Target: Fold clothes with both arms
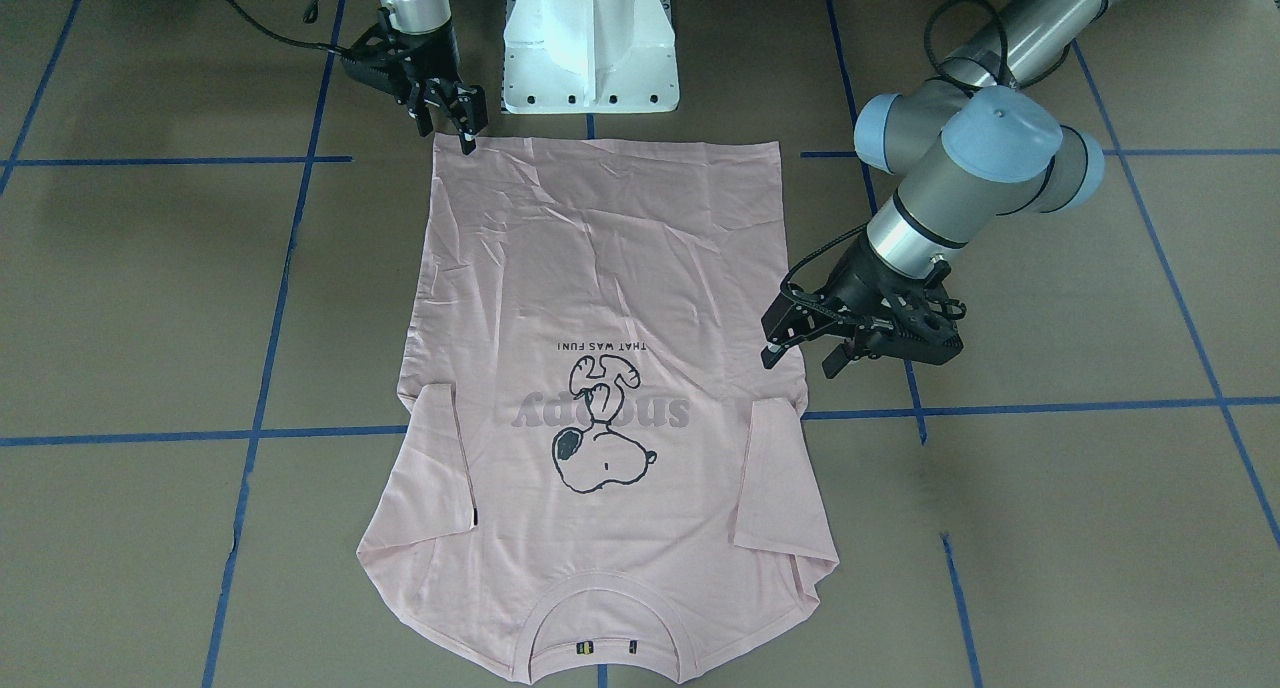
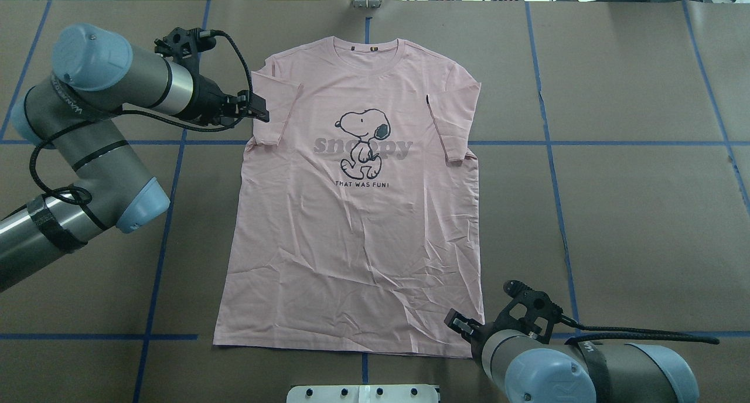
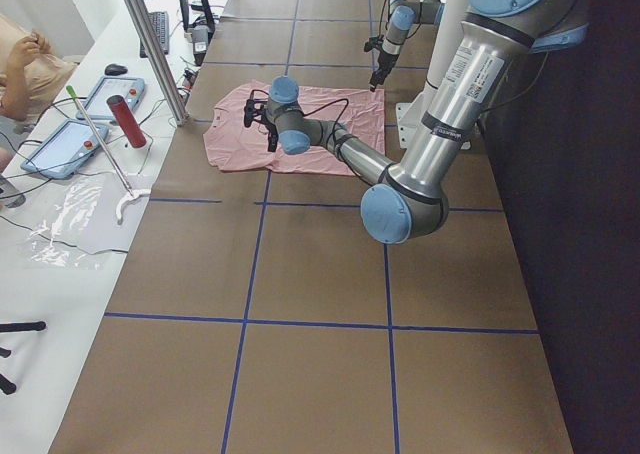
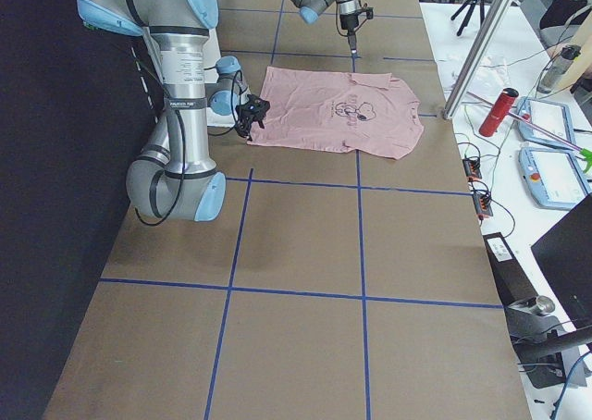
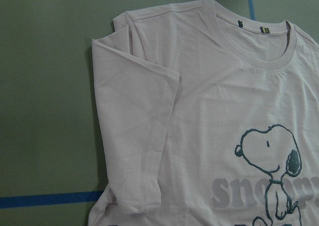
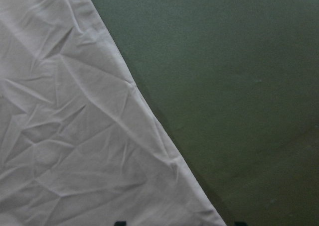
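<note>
The pale pink Snoopy T-shirt [image 2: 351, 233] lies flat on the brown table, print up, with both sleeves folded in over the body; it also shows in the front view [image 1: 600, 268]. My left gripper [image 1: 800, 356] is open and empty, hovering at the shirt's side edge beside its sleeve [image 5: 134, 136]; in the overhead view the left gripper [image 2: 261, 108] is at the sleeve's outer edge. My right gripper [image 1: 450, 128] is open at the hem corner [image 6: 199, 206] nearest my base; it also shows in the overhead view [image 2: 460, 324]. It holds no cloth.
The white pedestal base [image 1: 590, 48] stands just behind the hem. Blue tape lines [image 2: 586, 143] grid the table. A side bench with tablets and a red bottle [image 3: 127, 121] runs along the far edge behind a metal post [image 3: 150, 44]; a person sits there.
</note>
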Controlling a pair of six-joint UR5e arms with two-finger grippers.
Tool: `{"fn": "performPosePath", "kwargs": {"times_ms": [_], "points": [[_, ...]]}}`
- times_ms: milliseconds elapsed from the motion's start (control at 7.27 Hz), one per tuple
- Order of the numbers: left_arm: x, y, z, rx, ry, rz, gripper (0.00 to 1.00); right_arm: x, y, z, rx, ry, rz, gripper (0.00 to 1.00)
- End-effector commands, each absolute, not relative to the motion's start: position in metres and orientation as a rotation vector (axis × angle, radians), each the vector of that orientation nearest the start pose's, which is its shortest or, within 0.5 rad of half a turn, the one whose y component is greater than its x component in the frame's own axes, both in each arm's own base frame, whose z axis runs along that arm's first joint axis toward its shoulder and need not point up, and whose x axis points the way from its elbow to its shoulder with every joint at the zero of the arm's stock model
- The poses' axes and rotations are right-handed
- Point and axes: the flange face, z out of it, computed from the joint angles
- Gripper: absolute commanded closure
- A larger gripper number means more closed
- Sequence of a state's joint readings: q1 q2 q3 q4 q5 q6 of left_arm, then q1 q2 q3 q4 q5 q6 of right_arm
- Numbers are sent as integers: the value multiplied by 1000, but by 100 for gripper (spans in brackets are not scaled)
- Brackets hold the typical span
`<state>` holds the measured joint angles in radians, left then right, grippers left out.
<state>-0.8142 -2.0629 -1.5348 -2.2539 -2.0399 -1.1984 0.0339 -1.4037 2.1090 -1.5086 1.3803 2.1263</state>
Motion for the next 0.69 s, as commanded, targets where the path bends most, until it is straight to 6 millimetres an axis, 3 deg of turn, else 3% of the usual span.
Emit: {"fn": "performPosePath", "kwargs": {"times_ms": [0,550], "points": [[400,-551,310,281,1159,-120,16,-508,-164,334,-26,-786,623,25],[399,-551,308,282,1161,-120,16,-513,-151,344,-28,-754,598,31]]}}
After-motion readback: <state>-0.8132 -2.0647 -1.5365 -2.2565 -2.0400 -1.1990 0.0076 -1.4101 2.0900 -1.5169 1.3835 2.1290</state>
